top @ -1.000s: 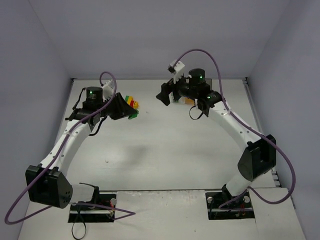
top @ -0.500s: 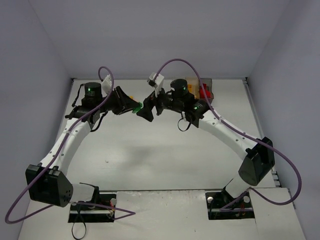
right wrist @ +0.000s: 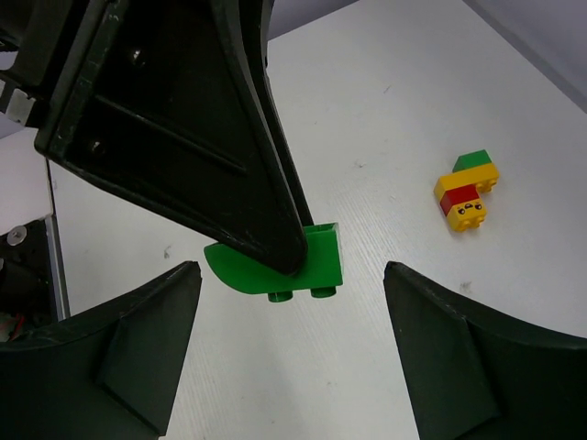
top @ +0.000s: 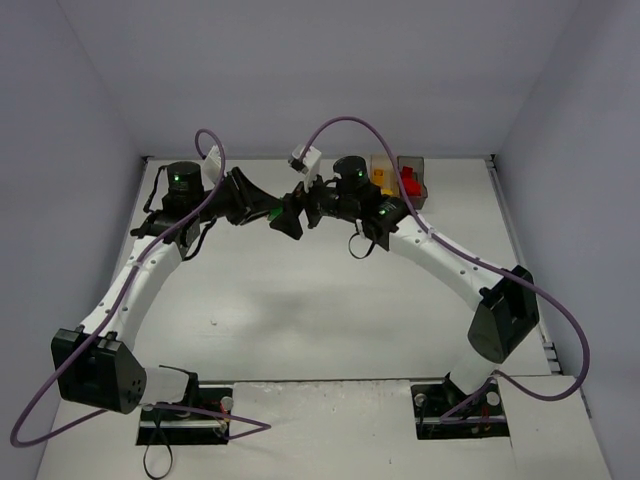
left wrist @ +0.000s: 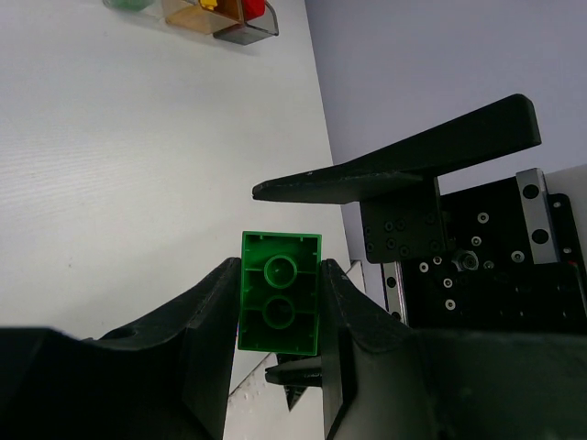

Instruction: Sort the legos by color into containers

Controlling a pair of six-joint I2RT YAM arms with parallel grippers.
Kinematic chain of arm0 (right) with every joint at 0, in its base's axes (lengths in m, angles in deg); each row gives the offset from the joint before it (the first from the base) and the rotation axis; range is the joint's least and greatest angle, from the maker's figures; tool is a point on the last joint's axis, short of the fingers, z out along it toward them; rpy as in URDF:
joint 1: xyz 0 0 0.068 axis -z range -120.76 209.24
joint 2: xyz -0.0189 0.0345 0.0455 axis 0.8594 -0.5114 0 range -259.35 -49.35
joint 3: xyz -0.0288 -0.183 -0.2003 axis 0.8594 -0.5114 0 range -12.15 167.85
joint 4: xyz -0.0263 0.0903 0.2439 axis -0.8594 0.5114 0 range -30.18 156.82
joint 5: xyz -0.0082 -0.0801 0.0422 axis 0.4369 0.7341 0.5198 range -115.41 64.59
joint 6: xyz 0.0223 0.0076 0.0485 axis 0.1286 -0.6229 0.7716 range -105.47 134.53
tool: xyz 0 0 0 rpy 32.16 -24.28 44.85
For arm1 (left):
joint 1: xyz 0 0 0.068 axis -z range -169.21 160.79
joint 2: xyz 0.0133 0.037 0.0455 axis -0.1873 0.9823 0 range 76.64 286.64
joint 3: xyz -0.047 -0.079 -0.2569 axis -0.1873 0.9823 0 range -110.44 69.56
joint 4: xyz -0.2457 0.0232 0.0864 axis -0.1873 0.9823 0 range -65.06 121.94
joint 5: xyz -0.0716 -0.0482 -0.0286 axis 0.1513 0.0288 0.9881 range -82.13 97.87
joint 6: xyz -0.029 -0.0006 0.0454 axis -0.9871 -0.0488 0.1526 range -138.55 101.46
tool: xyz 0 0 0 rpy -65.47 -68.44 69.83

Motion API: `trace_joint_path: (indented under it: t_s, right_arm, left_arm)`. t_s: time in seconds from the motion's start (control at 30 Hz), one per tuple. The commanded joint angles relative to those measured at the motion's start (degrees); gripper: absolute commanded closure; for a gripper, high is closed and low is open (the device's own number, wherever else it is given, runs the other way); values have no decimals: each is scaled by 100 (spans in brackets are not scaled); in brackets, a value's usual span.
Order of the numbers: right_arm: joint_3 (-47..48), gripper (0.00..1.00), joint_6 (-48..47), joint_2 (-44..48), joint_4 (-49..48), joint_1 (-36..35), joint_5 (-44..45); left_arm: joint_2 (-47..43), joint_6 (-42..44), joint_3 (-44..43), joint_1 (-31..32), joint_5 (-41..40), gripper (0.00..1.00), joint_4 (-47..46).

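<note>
My left gripper [top: 266,212] is shut on a green lego [left wrist: 280,293] and holds it above the table at the back centre. The lego has a curved side and two studs facing down [right wrist: 316,261]. My right gripper [right wrist: 292,272] is open. Its fingers [left wrist: 394,170] stand on either side of the green lego without touching it, tip to tip with the left gripper [right wrist: 211,137]. A clump of green, yellow and red legos [right wrist: 468,191] lies on the table beyond. The containers [top: 398,180] stand at the back right. The orange-tinted one [left wrist: 197,11] holds yellow legos and the smoky one [left wrist: 248,23] holds red.
The back wall runs just behind both grippers. The right arm [top: 440,260] arcs across the right half of the table. The clear container is mostly hidden behind the right arm in the top view.
My right gripper has swung left from the containers to meet the left gripper. My left gripper has risen with the green lego, away from the clump.
</note>
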State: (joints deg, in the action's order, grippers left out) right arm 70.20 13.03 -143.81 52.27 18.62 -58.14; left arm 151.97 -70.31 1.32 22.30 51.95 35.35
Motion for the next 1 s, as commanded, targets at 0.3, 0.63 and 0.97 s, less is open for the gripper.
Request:
trace_joint_path:
  t_s: [0.3,0.63,0.97]
  right_arm:
    - [414,22,44,-3,-651,-86,-93]
    - [317,53,79,-91,-792,-86,-32]
    - [1,86,-78,76,-730,-60,302]
  left_arm:
    - [52,-307,-145,36,207,95,-716]
    - [96,-554,-92,106,295,95,-954]
    - [87,-580,-145,89,268,59,-945]
